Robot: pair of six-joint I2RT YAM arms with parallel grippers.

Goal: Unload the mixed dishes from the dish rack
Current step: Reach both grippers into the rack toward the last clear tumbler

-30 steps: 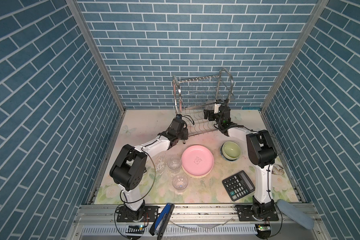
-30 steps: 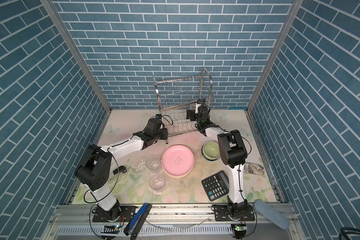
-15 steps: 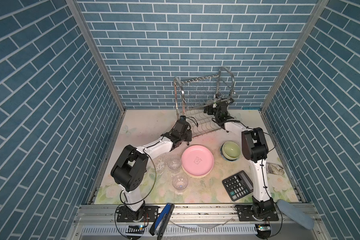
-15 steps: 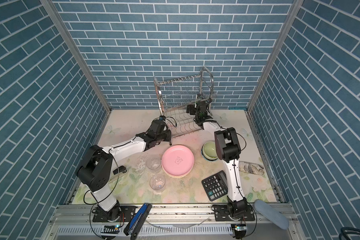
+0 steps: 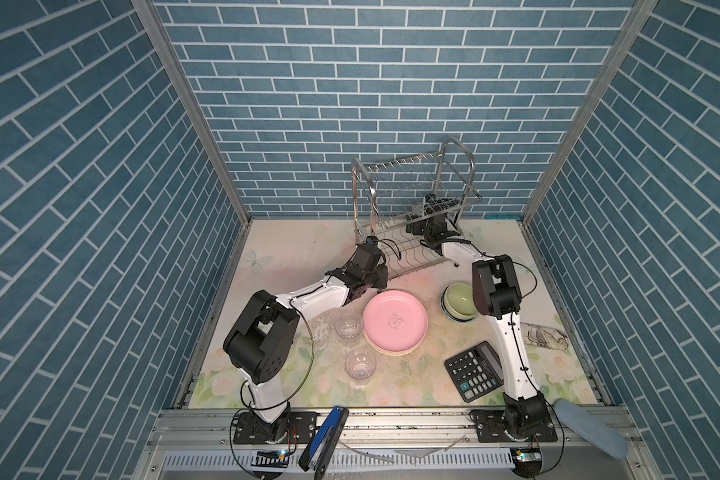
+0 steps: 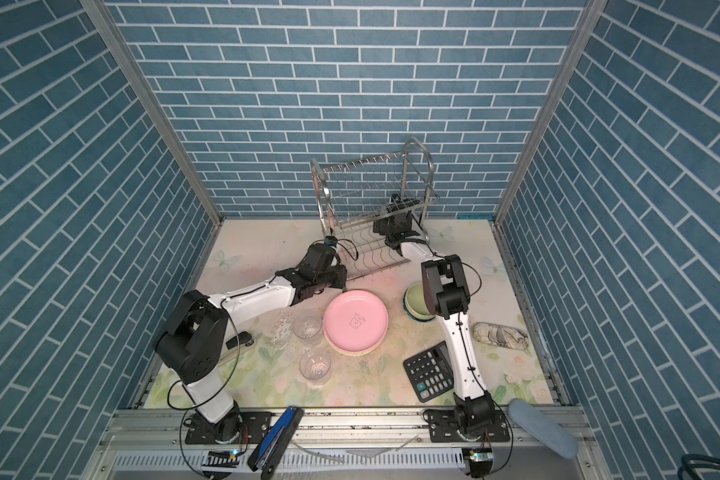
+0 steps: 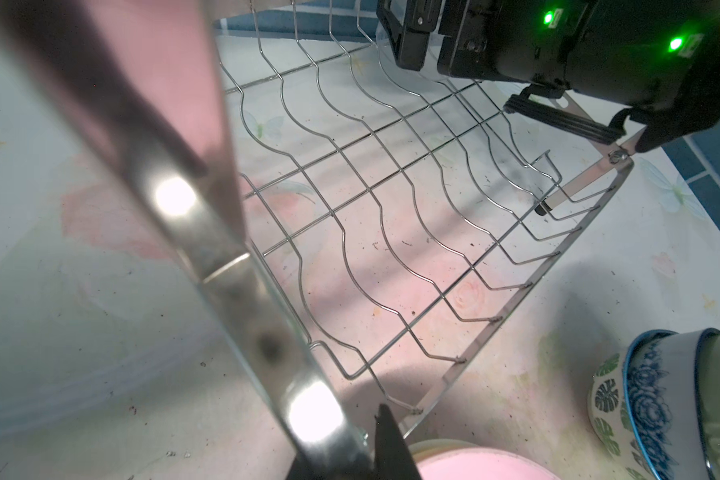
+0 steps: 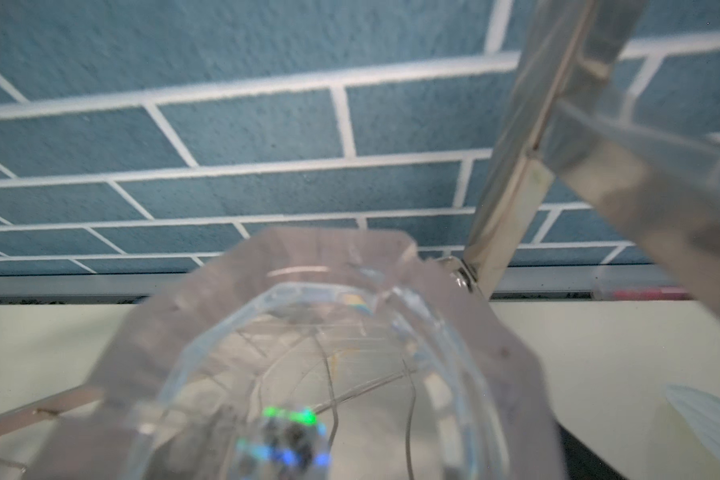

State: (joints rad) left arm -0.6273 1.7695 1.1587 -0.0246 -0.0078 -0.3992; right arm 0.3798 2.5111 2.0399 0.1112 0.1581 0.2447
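Floral-print tabletop (image 5: pixel 292 249), speckled with crumbs. Blue brick-pattern walls (image 5: pixel 350 83) on three sides. Dish rack (image 5: pixel 412 183) at rear, tilted. Left hand (image 5: pixel 373 242) clamped on rack's front leg. Right hand (image 5: pixel 431 208) spread wide at clear glass (image 8: pixel 308 374) in rack; cannot tell if gripped. Pink plate (image 5: pixel 395 322), nested bowls (image 5: pixel 460 301) on tabletop. Calculator (image 5: pixel 472 370) keys unreadable.

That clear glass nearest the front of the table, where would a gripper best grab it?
By its rim, from straight above. The glass seems to stand upright, mouth open to the top, so one finger could go inside and one outside the thin wall. Its smooth round sides might slip in a sideways pinch.
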